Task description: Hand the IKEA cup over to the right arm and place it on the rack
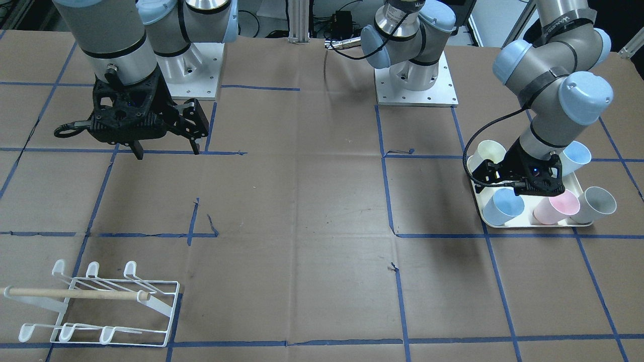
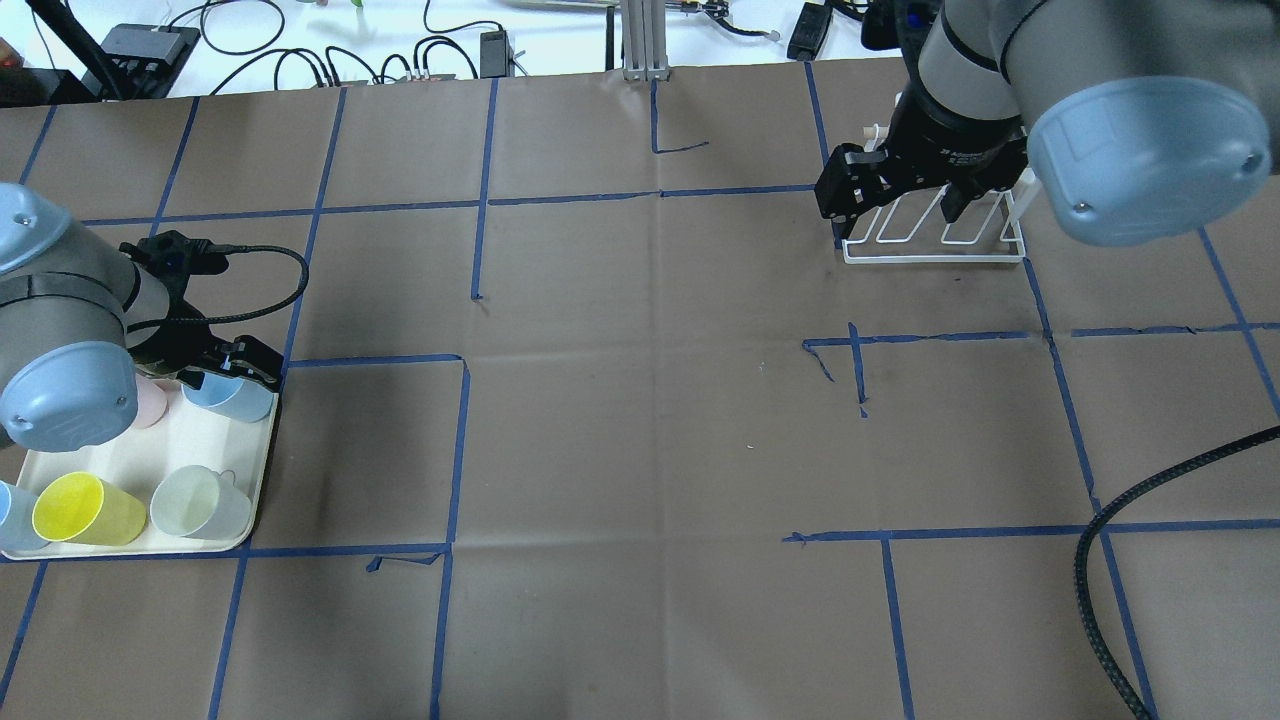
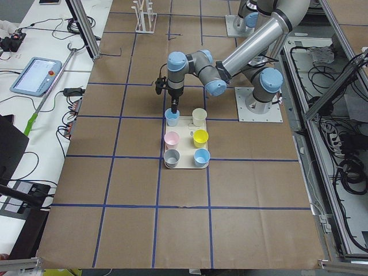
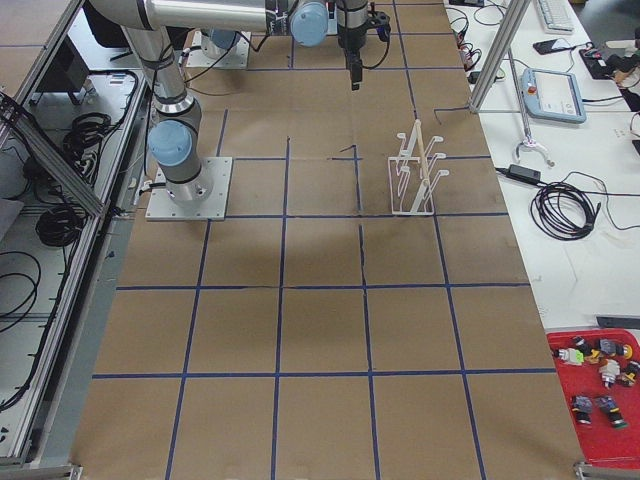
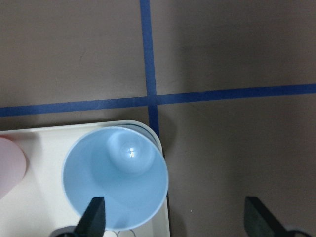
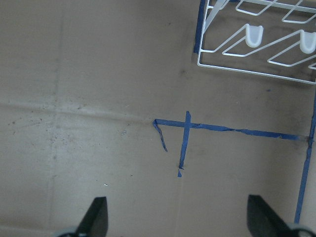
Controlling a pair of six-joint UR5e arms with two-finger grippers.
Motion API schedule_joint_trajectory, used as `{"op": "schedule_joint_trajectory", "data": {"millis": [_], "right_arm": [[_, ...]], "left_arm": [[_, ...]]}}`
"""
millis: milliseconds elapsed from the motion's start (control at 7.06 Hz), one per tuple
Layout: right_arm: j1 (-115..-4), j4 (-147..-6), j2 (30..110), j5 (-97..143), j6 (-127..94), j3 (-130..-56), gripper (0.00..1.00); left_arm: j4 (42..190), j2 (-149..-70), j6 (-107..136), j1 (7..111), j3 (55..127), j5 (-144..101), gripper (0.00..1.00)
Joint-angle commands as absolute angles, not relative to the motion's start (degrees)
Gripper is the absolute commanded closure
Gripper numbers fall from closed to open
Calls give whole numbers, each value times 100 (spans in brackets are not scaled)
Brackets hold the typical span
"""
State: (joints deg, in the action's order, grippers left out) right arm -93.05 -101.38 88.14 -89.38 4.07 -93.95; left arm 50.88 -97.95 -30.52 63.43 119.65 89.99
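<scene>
Over the tray corner, left gripper spread wide, holding nothing, one finger over the mouth of the upright light-blue IKEA cup. Right gripper wide open, empty, near the rack.

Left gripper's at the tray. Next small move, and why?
Probably lower the left gripper over the light-blue cup's wall. It is open, with one finger above the cup's mouth and the other outside, past the tray corner, so going down should bring the cup wall between them. Depth is hard to judge.
</scene>
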Motion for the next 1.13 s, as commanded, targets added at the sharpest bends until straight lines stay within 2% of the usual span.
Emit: {"op": "schedule_joint_trajectory", "data": {"millis": [0, 142, 283, 709, 850, 992], "right_arm": [[-9308, -10143, 8807, -8938, 404, -9396, 0], [-9308, -10143, 8807, -8938, 404, -9404, 0], [-9308, -10151, 8815, -8938, 404, -9396, 0], [-9308, -10143, 8815, -8938, 396, -9404, 0], [-9308, -10143, 8807, -8938, 396, -9404, 0], [-9308, -10134, 8807, -8938, 396, -9404, 0]], "left_arm": [[5071, -9879, -3076, 6320, 11988, 9044, 1], [5054, -9888, -3085, 6319, 11980, 9044, 2], [5036, -9888, -3094, 6319, 11979, 9044, 14], [5045, -9923, -3120, 6311, 11909, 9062, 84], [5071, -9923, -3120, 6311, 11892, 9079, 100], [5028, -9914, -3120, 6311, 11892, 9114, 100]]}}
